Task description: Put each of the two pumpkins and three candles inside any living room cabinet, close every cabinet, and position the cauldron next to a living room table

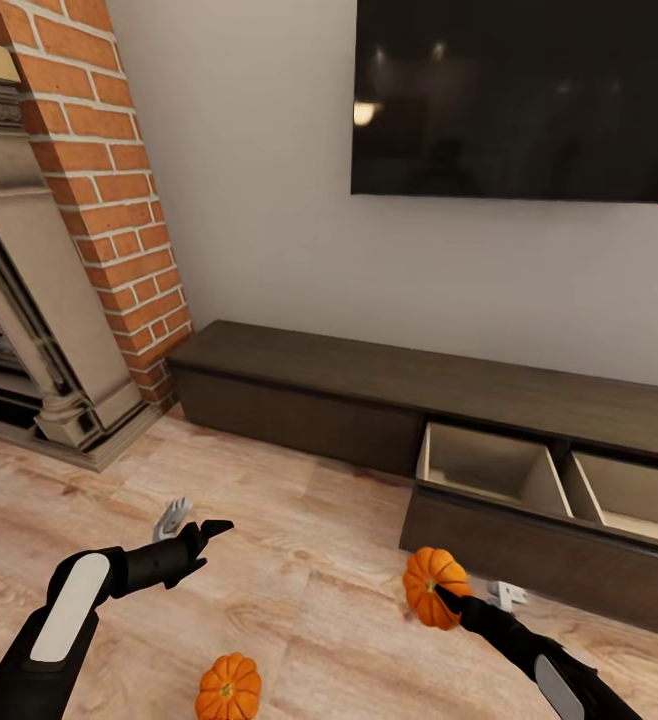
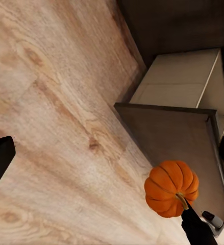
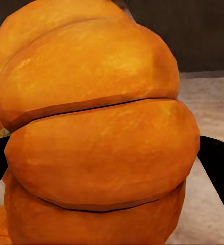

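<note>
here the right gripper (image 1: 439, 597) clamps a pumpkin (image 1: 431, 585) before the cabinet (image 1: 489, 468) drawer, ready to drop; left gripper (image 1: 212, 528) hangs open, spare.

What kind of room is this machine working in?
It looks like a living room: a brick fireplace stands at one side, a big dark television hangs on the wall, and beneath it runs a long low wooden cabinet on a pale wood floor.

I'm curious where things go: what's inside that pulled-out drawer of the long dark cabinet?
The open drawer of the cabinet shows only bare beige walls and floor. Its front panel hides the nearest strip. The held pumpkin in the right gripper is outside it.
</note>
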You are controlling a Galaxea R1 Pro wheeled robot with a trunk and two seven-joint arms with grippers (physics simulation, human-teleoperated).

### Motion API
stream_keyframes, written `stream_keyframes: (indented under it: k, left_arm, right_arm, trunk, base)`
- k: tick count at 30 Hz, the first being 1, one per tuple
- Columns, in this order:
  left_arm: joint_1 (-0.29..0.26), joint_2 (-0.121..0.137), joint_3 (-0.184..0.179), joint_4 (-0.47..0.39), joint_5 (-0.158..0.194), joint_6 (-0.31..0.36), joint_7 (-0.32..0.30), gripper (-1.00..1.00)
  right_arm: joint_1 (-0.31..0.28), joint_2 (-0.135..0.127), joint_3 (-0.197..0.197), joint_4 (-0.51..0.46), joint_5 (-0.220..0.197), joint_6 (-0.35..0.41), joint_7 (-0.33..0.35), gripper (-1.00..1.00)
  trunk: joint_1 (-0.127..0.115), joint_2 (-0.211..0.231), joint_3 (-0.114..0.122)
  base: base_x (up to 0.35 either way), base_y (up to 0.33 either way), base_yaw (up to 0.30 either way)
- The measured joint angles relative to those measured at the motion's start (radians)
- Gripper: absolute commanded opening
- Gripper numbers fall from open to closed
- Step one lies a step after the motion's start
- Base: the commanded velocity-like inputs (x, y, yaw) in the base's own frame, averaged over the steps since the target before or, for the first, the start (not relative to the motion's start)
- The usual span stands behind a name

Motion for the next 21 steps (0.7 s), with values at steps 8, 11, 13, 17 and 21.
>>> stream_keyframes:
  k: [8,11,13,17,21]
  left_arm:
    - [-0.002,0.006,-0.002,0.043,-0.006,-0.006,-0.092,1.00]
    - [-0.003,0.033,-0.002,0.058,-0.001,-0.007,-0.098,1.00]
    - [-0.003,0.049,-0.001,0.091,-0.001,-0.011,-0.101,1.00]
    - [-0.003,0.059,-0.001,0.147,-0.011,-0.056,-0.102,1.00]
    - [-0.003,0.081,-0.007,0.201,-0.011,-0.075,-0.102,1.00]
  right_arm:
    - [0.000,0.000,-0.003,-0.001,-0.005,0.001,0.180,-1.00]
    - [0.000,0.000,-0.004,-0.002,-0.004,0.002,0.190,-1.00]
    - [0.000,0.000,-0.005,-0.001,-0.006,0.004,0.193,-1.00]
    - [0.000,0.000,-0.006,-0.002,-0.011,0.011,0.203,-1.00]
    - [0.000,0.000,-0.007,-0.002,-0.011,0.012,0.212,-1.00]
  trunk:
    - [0.031,-0.056,-0.025]
    - [0.042,-0.077,-0.035]
    - [0.050,-0.091,-0.041]
    - [0.065,-0.119,-0.053]
    - [0.081,-0.147,-0.066]
  base:
    - [0.000,0.000,0.000]
    - [0.000,0.000,0.000]
    - [0.000,0.000,0.000]
    - [0.000,0.000,0.000]
    - [0.000,0.000,0.000]
